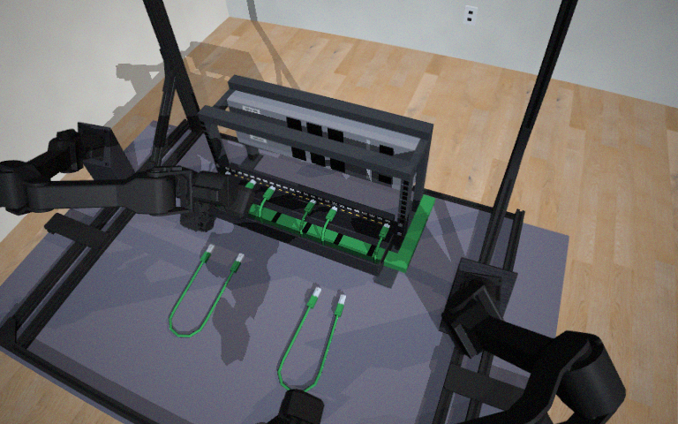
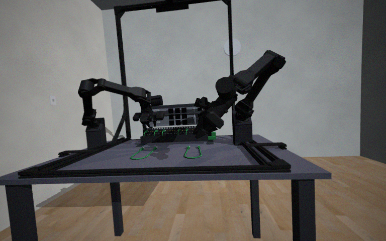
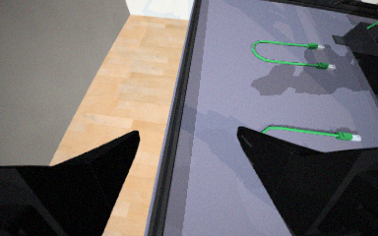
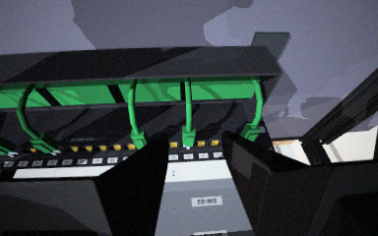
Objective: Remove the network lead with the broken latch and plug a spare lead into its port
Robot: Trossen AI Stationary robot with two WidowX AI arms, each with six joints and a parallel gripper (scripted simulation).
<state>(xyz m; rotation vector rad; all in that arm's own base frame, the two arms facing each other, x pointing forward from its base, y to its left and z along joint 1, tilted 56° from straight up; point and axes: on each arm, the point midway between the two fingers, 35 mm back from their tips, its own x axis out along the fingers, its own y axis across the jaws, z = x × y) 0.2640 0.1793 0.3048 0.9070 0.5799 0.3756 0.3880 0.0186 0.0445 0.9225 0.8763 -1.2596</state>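
The rack [image 1: 320, 107] [image 2: 162, 108] holds the patch panel [image 1: 295, 193] [image 4: 98, 160] with green leads plugged in. My right gripper [image 1: 242, 192] [image 2: 150, 122] [image 4: 195, 138] is partly open and empty at the panel's end nearest its base. Its fingers stand on either side of the second lead's plug [image 4: 188, 133] [image 1: 251, 184] without touching it; that plug sits in its port. My left gripper [image 2: 198, 131] [image 3: 189, 133] is wide open and empty in the air above the table. Two spare leads lie flat in front of the rack, one [image 1: 206, 256] [image 2: 136, 157] [image 3: 313, 45] nearer the right arm, the other [image 1: 312, 299] [image 2: 191, 157] [image 3: 346, 136] nearer the left gripper.
A green cable tray [image 1: 415, 224] [image 4: 221, 90] runs below the panel, behind a black front bar [image 4: 148, 61]. Black frame rails [image 1: 74, 279] [image 2: 267, 158] edge the table, and gantry posts [image 1: 524, 130] rise beside the rack. The wooden floor [image 3: 128, 88] lies beyond the table's edge.
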